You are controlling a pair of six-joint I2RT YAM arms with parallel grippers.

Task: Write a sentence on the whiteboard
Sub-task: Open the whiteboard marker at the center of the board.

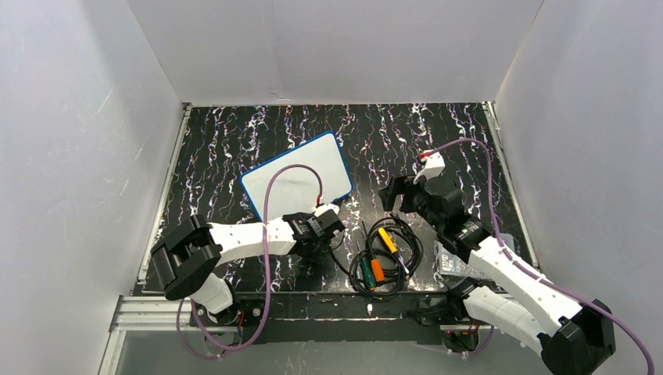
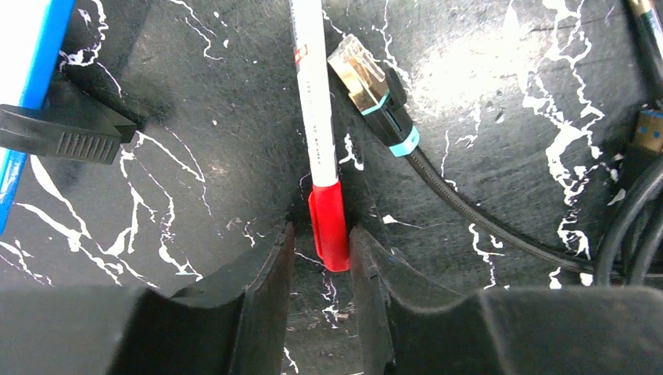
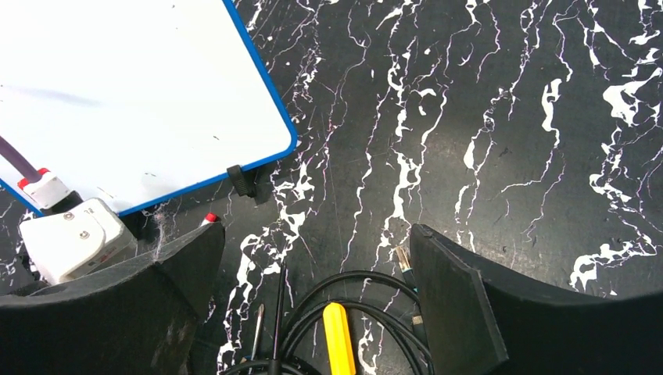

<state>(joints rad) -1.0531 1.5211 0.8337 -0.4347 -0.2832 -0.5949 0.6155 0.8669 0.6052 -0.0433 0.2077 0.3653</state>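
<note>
The whiteboard (image 1: 297, 178) lies tilted at the middle of the black marbled table, white with a blue rim. Its face is blank; no red sentence shows on it. It also shows in the right wrist view (image 3: 133, 94), and its blue edge shows in the left wrist view (image 2: 31, 70). A white marker (image 2: 317, 117) with a red cap lies on the table just in front of the board. My left gripper (image 2: 322, 238) is low over it, jaws narrowly open on either side of the red cap, which touches the right finger. My right gripper (image 1: 400, 195) hovers wide open and empty (image 3: 313, 234).
A coil of black cables (image 1: 387, 254) with yellow (image 1: 386, 238), orange (image 1: 377, 269) and green-handled tools lies near the front edge. A network plug (image 2: 367, 78) lies right beside the marker. A black clip (image 3: 242, 178) sits on the board's edge. White walls enclose the table.
</note>
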